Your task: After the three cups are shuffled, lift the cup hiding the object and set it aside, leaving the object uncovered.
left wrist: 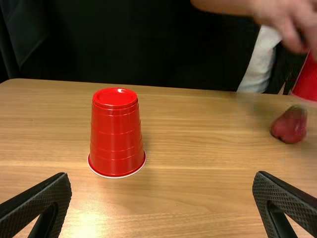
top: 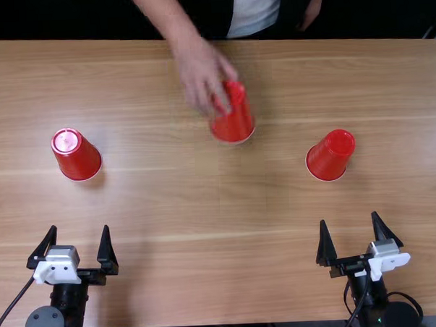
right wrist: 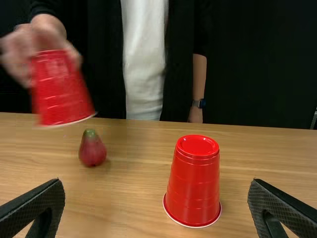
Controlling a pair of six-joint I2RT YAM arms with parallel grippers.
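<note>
Top view: three red cups sit upside down across the bench [top: 206, 229]. Left cup [top: 76, 155] is at mid-left of frame, standing on its rim. Right cup [top: 331, 155] is at mid-right, on its rim as well. Middle cup [top: 232, 116] is just above frame centre, tilted, with a person's hand [top: 203, 77] from the top edge gripping its base end. Left pincer [top: 78, 231] is at lower left, fingers spread, pinching nothing, apart from the left cup. Right pincer [top: 348, 220] is at lower right, spread too, nothing between the fingers, apart from the right cup.

Left wrist view: left cup [left wrist: 117, 134] stands on the bench ahead of the spread left pincer [left wrist: 161, 174], not touching it. Farther off to one side, the small red fruit-shaped object [left wrist: 290, 125] lies bare on the bench. The middle cup [left wrist: 306, 79] has its rim raised above the object, and the hand [left wrist: 282, 15] is blurred.

Right wrist view: right cup [right wrist: 194, 181] stands on its rim ahead of the spread right pincer [right wrist: 156, 181], no contact. Beyond it the hand [right wrist: 39, 37] holds the middle cup [right wrist: 60, 89] tilted, clear of the bench. The object [right wrist: 92, 148], red with a greenish tip, sits upright on the bench just under the raised rim, uncovered.
</note>
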